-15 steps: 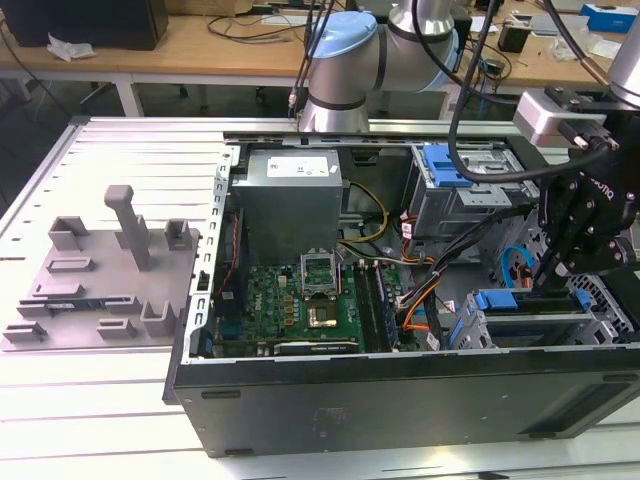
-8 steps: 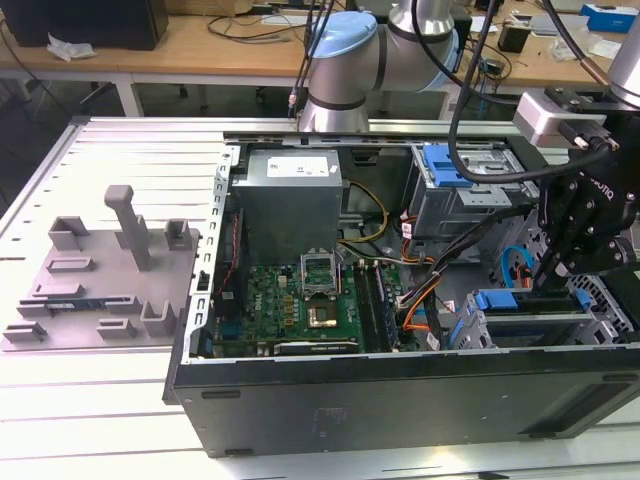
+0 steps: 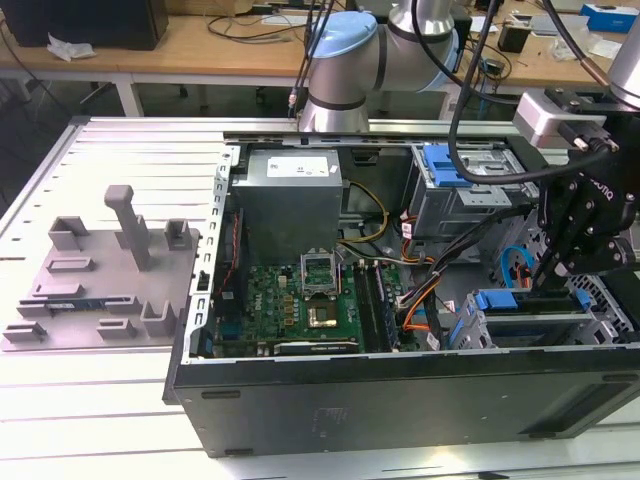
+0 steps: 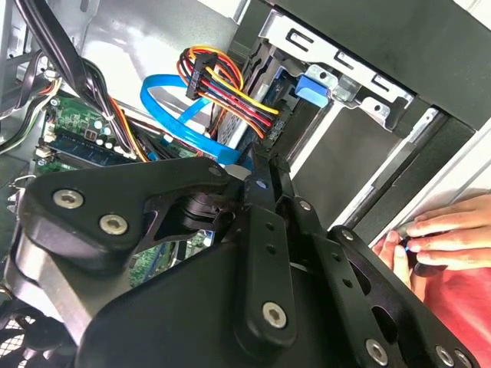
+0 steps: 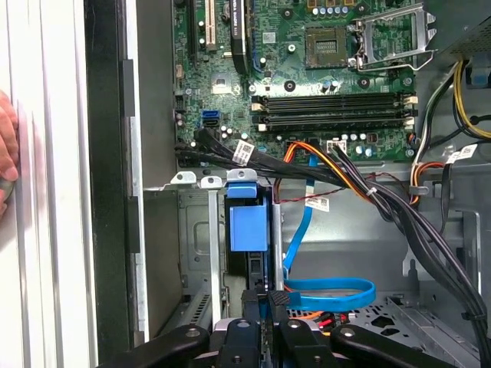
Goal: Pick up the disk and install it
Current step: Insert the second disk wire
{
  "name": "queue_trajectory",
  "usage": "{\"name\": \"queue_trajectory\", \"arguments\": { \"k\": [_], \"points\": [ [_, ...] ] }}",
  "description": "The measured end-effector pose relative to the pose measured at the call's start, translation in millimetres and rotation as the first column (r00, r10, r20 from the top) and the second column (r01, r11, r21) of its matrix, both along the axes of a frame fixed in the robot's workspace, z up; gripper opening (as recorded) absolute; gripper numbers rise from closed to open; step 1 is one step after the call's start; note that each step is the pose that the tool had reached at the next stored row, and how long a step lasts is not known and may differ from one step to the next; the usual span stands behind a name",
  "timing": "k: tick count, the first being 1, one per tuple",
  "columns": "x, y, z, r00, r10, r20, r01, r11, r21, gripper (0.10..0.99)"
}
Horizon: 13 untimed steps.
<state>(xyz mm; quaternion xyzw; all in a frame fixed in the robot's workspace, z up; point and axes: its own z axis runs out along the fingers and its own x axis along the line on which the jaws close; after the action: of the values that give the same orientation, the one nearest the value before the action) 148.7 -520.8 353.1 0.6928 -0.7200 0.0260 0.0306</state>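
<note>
On the left of the exterior view, a grey plastic stand (image 3: pixel 110 270) sits on the white worktop (image 3: pixel 90 400). Next to it lies the open computer case (image 3: pixel 400 390). Inside, at the upper left, is the big grey box (image 3: pixel 290 205), and below it is the green board (image 3: pixel 300 300). Further right, near the top, is a metal cage with a blue latch (image 3: pixel 450 165). At the far right the black gripper (image 3: pixel 545 280) reaches down into the case. Just under it, at the lower right, the disk (image 3: pixel 505 299) stands on its edge in a metal bay. In the first wrist view, the disk's blue frame (image 5: pixel 249 222) sits in the slot in the middle. The fingers (image 5: pixel 280 307) are closed close together, right at its lower end. A blue cable (image 5: pixel 330 295) loops beside them. In the second wrist view, a person's hands hold a small object beside the case at the right.
</note>
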Motion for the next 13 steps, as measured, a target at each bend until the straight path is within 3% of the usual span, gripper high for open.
{"name": "queue_trajectory", "arguments": {
  "k": [9, 13],
  "points": [
    [0.0, 0.0, -0.5, 1.0000, 0.000, 0.0000, 0.000, 1.0000, 0.001, 0.161],
    [0.0, 0.0, -1.0, 1.0000, 0.000, 0.0000, 0.000, 1.0000, 0.009, 0.161]
  ]
}}
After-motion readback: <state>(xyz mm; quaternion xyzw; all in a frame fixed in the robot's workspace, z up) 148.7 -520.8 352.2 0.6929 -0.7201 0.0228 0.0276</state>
